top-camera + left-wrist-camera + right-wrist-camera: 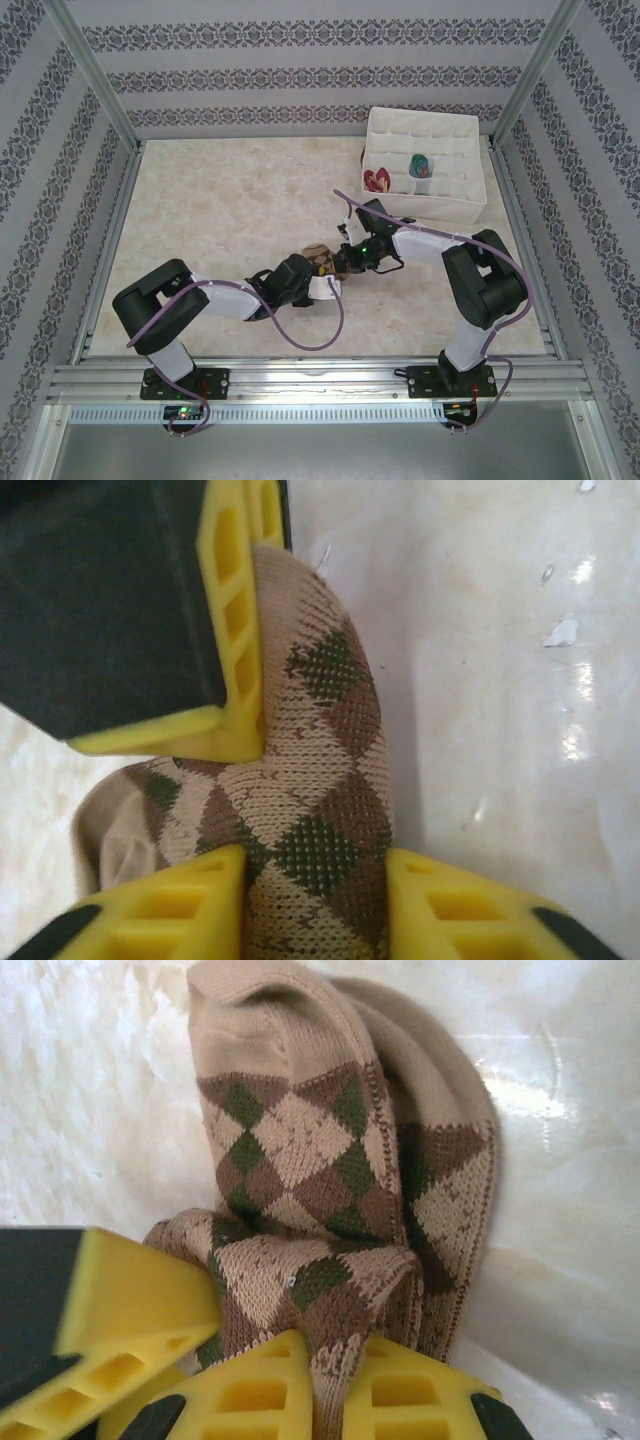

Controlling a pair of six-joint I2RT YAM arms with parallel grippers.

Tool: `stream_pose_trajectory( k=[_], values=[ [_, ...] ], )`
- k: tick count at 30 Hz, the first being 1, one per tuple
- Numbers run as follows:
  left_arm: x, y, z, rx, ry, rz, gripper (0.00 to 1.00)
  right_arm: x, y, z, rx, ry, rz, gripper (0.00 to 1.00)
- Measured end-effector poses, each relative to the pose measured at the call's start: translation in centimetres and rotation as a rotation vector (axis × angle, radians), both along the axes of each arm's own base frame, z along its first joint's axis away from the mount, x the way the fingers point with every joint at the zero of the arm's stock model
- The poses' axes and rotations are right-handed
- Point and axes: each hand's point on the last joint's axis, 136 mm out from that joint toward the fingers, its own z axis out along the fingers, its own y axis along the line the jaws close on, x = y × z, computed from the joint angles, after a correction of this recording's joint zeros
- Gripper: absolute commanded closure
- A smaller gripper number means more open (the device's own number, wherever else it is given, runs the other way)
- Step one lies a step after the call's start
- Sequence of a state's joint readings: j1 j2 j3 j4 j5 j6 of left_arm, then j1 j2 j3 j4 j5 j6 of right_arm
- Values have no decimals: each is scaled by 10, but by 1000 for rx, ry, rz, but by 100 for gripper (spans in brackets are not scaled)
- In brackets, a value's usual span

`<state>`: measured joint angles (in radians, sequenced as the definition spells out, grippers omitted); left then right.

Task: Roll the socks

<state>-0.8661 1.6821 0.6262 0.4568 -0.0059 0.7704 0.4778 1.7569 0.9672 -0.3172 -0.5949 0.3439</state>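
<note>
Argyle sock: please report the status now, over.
Left gripper closing on argyle sock. Right gripper shut on it. Sock bunched, not yet a tight roll. Box stands apart.

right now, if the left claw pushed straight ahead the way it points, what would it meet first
The argyle sock the left claw is closing on; just beyond, probably a finger of the right claw.

My left gripper (pixel 320 270) and right gripper (pixel 346 258) are jammed nose to nose over the argyle sock (pixel 320 780), so there's no gap there. Left of the left one, the table (pixel 220 210) is wide open. The divider box (pixel 430 208) stands beyond-right of the right one, pretty near I think.
</note>
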Motion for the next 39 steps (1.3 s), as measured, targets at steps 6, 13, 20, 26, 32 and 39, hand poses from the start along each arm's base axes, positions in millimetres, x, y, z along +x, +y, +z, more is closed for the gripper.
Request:
stream_pose_trajectory(
  k=[6,13,20,26,32,39],
  values=[
    [1,-6,4,4,31,3,100,3,-8,-1,-18,18,-43,63],
    [0,-13,9,-198,362,-9,100,-6,-22,4,-60,-11,-79,46],
    [2,-26,10,-365,658,-22,100,-4,-25,11,-68,-44,-89,45],
    [-2,-27,10,-463,901,10,100,-5,-25,11,-67,-64,-63,45],
    [7,-17,7,-547,1087,96,100,-2,-20,9,-58,-85,-43,46],
    [8,-14,6,-567,1149,147,89,0,-14,8,-50,-97,-35,71]
  ],
)
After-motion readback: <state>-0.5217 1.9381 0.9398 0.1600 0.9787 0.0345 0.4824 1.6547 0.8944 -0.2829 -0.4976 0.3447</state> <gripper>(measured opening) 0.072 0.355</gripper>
